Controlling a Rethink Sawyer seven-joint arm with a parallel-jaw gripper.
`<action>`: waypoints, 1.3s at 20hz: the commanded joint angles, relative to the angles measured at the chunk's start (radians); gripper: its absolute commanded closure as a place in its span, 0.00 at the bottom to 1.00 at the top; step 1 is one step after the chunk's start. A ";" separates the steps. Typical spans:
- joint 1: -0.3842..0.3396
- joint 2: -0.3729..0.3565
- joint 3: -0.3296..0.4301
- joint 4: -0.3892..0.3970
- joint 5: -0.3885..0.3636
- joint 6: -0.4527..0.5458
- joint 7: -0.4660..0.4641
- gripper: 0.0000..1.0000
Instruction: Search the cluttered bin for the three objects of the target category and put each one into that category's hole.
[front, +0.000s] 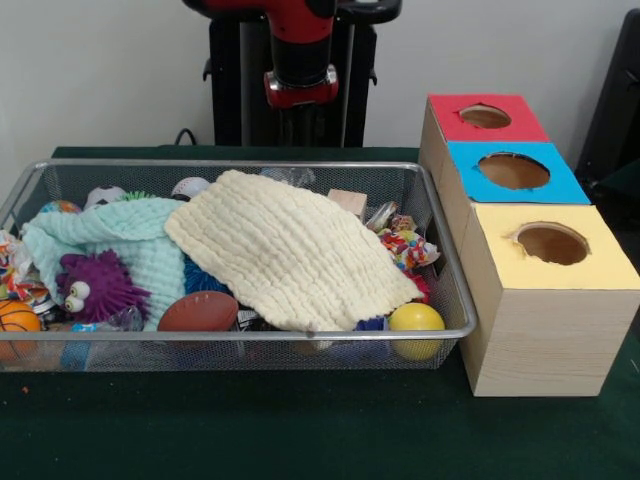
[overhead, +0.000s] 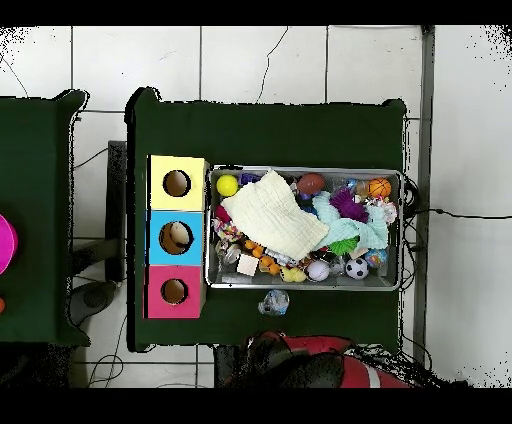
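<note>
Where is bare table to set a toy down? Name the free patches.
Free: the green table strip before the bin's near rim, and beyond the bin's far end in the overhead view. Crowded: inside the bin, under the yellow cloth and mint cloth.

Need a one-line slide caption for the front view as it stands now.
Wire bin crammed with toys under cream cloth and mint cloth, beside three boxes with holes; arm raised behind.

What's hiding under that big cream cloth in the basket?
Poking out round the cream cloth: a brown football, a yellow ball, a blue spiky toy. Its middle hides whatever else.
</note>
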 joint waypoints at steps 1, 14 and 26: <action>-0.011 -0.049 0.065 -0.006 0.084 0.077 0.168 0.00; 0.029 -0.174 0.038 0.056 0.023 -0.057 0.161 0.00; 0.048 -0.322 0.108 -0.011 0.190 0.322 0.103 0.00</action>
